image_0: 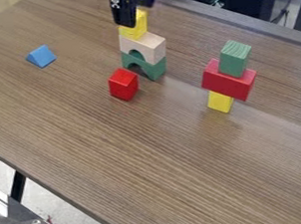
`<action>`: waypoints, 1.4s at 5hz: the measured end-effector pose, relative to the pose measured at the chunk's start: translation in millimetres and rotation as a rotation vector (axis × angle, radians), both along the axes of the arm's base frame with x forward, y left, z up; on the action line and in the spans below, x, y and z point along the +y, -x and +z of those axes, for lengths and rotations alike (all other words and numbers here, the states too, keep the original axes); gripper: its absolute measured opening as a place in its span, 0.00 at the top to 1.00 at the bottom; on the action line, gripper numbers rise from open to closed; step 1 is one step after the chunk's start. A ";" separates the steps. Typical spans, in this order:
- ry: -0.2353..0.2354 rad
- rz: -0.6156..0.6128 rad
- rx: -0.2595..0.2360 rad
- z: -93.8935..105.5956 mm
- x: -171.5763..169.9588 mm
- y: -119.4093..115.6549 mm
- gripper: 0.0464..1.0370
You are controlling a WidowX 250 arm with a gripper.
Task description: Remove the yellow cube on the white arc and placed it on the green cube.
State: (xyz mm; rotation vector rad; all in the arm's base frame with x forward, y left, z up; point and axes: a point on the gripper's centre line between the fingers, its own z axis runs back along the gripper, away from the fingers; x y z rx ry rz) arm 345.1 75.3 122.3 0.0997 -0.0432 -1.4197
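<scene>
Brown tabletop (117, 152); gripper (138, 13) at yellow cube (134, 32) atop white arc (149, 45).

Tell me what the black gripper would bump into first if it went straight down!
Probably the yellow wooden cube on top of the pale wooden arch. The black gripper points down at it and may already touch it; how close is hard to tell.

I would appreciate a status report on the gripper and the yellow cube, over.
Gripper at yellow cube; cube atop white arc. Green cube atop long red block. Short red block near arc stack, likely off path.
</scene>
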 end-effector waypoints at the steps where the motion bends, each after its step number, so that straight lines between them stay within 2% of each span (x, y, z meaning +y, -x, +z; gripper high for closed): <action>1: -0.014 -0.002 -0.011 4.6 1.7 0.6 0.04; 2: -0.015 -0.002 -0.014 3.8 2.0 -0.8 0.04; 4: 0.004 0.000 0.009 -14.8 5.6 -5.2 0.04; 5: 0.008 -0.006 -0.015 -15.7 5.4 -9.0 0.09; 6: 0.001 0.039 -0.022 -30.9 9.5 -3.1 0.35; 7: -0.015 0.088 -0.066 -25.0 11.4 2.4 0.46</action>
